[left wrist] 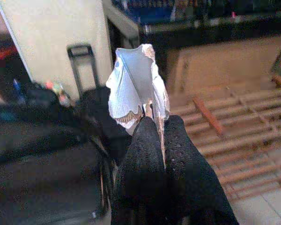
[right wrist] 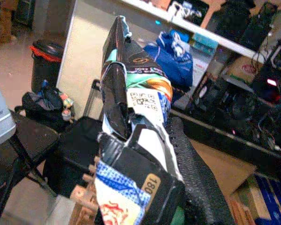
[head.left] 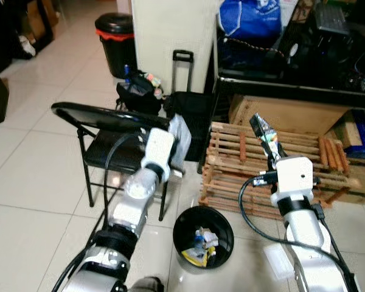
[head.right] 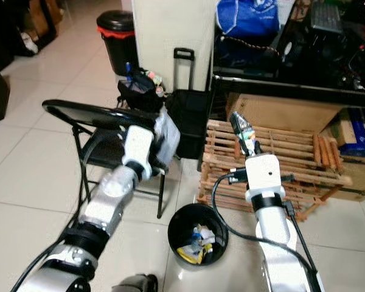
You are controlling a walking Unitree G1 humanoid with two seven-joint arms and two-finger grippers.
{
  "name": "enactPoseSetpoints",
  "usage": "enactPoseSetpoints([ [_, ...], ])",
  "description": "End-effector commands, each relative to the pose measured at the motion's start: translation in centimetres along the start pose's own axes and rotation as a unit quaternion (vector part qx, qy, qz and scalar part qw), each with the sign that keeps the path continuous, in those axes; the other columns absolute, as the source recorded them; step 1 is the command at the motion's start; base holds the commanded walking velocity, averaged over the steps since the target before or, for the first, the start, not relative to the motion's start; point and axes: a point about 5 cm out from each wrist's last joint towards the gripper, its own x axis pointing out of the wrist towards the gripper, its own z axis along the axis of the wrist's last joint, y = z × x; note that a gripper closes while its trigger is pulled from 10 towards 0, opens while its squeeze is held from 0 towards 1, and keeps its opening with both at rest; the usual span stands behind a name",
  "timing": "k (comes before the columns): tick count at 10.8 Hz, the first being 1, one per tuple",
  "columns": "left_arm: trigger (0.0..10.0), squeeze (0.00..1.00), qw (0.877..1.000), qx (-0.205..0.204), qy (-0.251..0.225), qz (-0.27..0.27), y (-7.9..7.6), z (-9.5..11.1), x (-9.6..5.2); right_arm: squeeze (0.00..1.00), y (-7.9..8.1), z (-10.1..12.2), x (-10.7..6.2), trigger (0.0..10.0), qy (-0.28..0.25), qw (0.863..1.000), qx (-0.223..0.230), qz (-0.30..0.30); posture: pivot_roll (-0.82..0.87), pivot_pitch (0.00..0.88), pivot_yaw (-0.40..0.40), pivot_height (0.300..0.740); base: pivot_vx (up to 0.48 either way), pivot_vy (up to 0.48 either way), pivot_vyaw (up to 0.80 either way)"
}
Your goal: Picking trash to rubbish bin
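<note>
My left gripper (head.left: 173, 143) is beside the folding chair, shut on a silvery crumpled wrapper (left wrist: 138, 86) that stands up from its black fingers (left wrist: 152, 154). My right gripper (head.left: 271, 149) is held up above the wooden crate, shut on a colourful printed snack packet (right wrist: 131, 112); the same packet (head.left: 263, 129) sticks up from it in the left eye view. A small round black bin (head.left: 202, 238) with several bits of trash inside sits on the floor between my two arms, below both grippers.
A black folding chair (head.left: 103, 118) stands at the left. A wooden slat crate (head.left: 261, 167) lies at the right, with cardboard boxes and a dark shelf behind. A black bag, a trolley handle (head.left: 182, 70) and a tall black bin (head.left: 115, 42) stand further back. A clear plastic piece (head.left: 278, 260) lies on the tiles.
</note>
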Motion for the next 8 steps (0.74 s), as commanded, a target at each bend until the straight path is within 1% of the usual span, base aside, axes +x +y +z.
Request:
enactPoseSetpoints([
  [1, 10.0, 0.00, 1.000, -0.002, 0.004, 0.001, -0.1, -0.1, 0.1, 0.00, 0.0, 0.3, -0.1, 10.0, -0.003, 1.000, 0.000, 0.000, 0.13, 0.132, -0.053, 0.740, 0.000, 0.000, 0.00],
  [3, 10.0, 0.00, 0.999, -0.007, 0.037, 0.000, -0.5, -1.8, -0.1, 0.00, 0.6, 0.3, -1.0, 10.0, 0.007, 1.000, 0.008, 0.008, 0.11, 0.175, -0.065, 0.740, 0.000, 0.000, 0.00],
  [4, 10.0, 0.00, 0.999, -0.009, 0.040, 0.001, -0.4, -2.1, -0.1, 0.00, 0.8, 0.2, -1.4, 10.0, 0.013, 1.000, 0.011, 0.009, 0.10, 0.194, -0.070, 0.740, 0.000, 0.000, 0.00],
  [6, 10.0, 0.00, 0.998, -0.010, 0.059, 0.003, -0.7, -3.3, -0.5, 0.00, 1.2, -0.1, -3.2, 10.0, 0.038, 0.999, 0.018, 0.018, 0.06, 0.269, -0.087, 0.740, 0.000, 0.000, 0.00],
  [7, 10.0, 0.00, 0.997, -0.012, 0.080, -0.001, -1.1, -4.4, -0.9, 0.00, 1.7, -0.3, -4.4, 10.0, 0.060, 0.998, 0.024, 0.028, 0.03, 0.293, -0.094, 0.740, 0.000, 0.000, 0.00],
  [8, 10.0, 0.00, 0.995, -0.009, 0.097, -0.014, -1.8, -5.5, -1.4, 0.00, 2.5, -1.0, -5.8, 10.0, 0.097, 0.993, 0.032, 0.053, 0.00, 0.315, -0.100, 0.740, 0.000, 0.000, 0.00],
])
